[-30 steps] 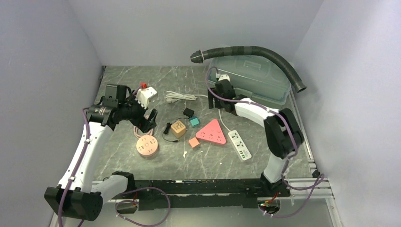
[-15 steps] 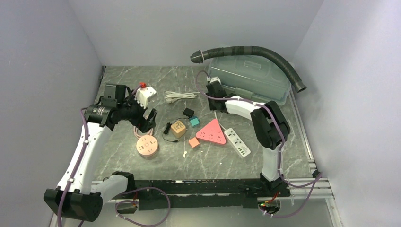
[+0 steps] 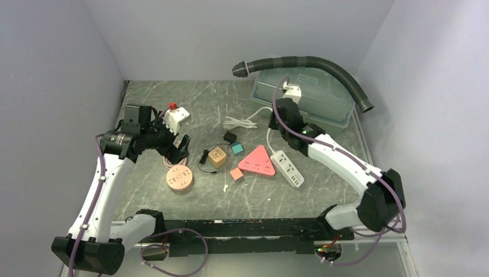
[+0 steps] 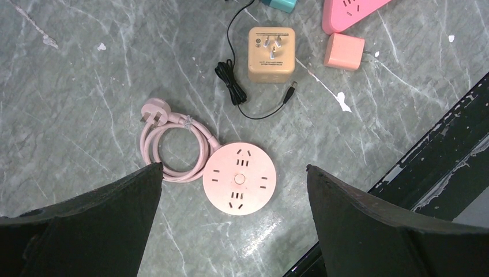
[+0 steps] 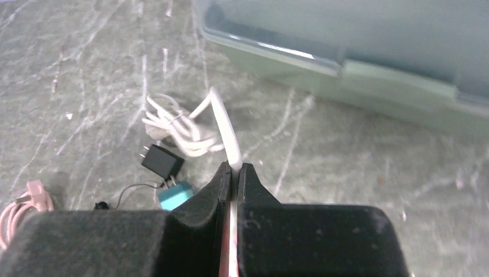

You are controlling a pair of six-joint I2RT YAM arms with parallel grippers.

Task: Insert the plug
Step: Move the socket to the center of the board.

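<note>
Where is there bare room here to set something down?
Bare tabletop lies along the back wall, behind the coiled white cable, left of the clear bin. Another strip runs along the near edge, in front of the round pink socket and white power strip. The middle, around the tan cube and pink triangle, is crowded.

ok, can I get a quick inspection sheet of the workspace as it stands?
surface: grey marbled table, white veins.
job's things: white power strip flat; white cable leads up from it; plug not made out.
clutter: pink triangular strip, pink round strip, tan cube adapter, orange cube, teal adapter, black adapter.
grippers: right gripper shut on white cable; left gripper open, empty, above pink round strip.
cables: pink cord coiled beside pink round strip; thin black lead by tan cube adapter.
surroundings: clear lidded bin, black corrugated hose arching past it, grey walls.
</note>
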